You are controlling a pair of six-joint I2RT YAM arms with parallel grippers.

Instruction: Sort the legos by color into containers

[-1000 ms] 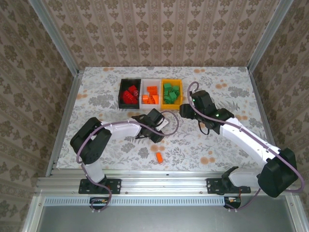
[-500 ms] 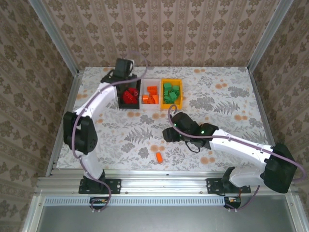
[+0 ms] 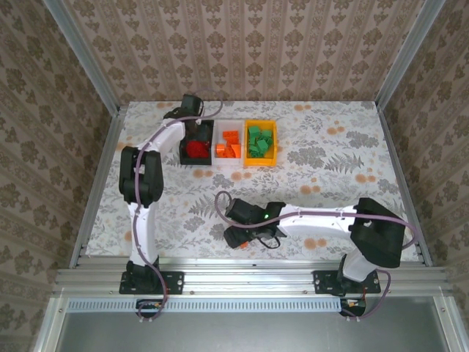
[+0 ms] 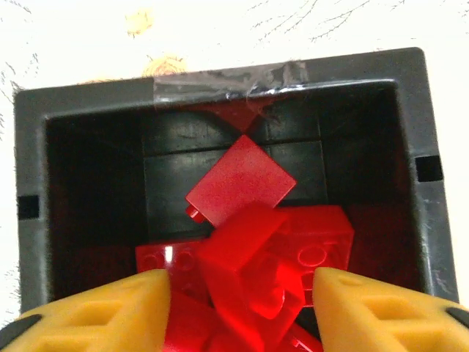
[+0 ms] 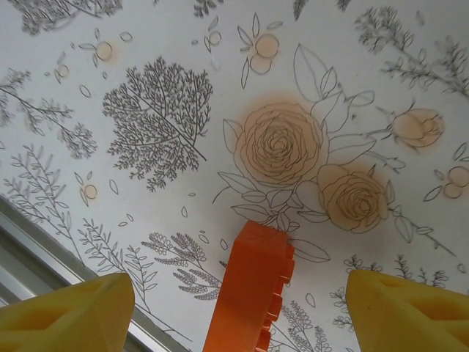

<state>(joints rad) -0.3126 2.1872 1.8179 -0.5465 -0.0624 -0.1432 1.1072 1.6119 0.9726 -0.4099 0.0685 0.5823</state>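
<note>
Three joined containers sit in a row on the flowered bench [image 3: 330, 147], and the left tool [image 4: 242, 301] hangs straight above the end one, the black bin [image 4: 29, 147]. Its two yellow fingers [image 4: 110, 308] stand moderately apart and grip nothing. The red legos [image 4: 242, 183] lie heaped in the bin directly below and ahead of the fingertips. One flat square brick leans tilted against the wall beyond the tool, and a chunkier one lies in the gap under the fingers, with a sliver of space on either side. A strip of clear tape [image 4: 220, 77] runs along the bin's rim on the side farthest from the tool.

From above, the white bin [image 3: 230, 122] lies just to the right of the left tool and holds the orange legos [image 3: 230, 144]. The yellow-orange bin [image 3: 261, 163] lies one place further right and holds the green legos [image 3: 258, 141].

Well apart from the bins, near the front edge of the bench, the right tool [image 5: 238, 312] hovers with its fingers spread wide and empty. One loose orange brick [image 5: 253, 286] lies flat on the bench between them, roughly midway in the wrist view. It touches neither finger, and its length points away from the tool.
</note>
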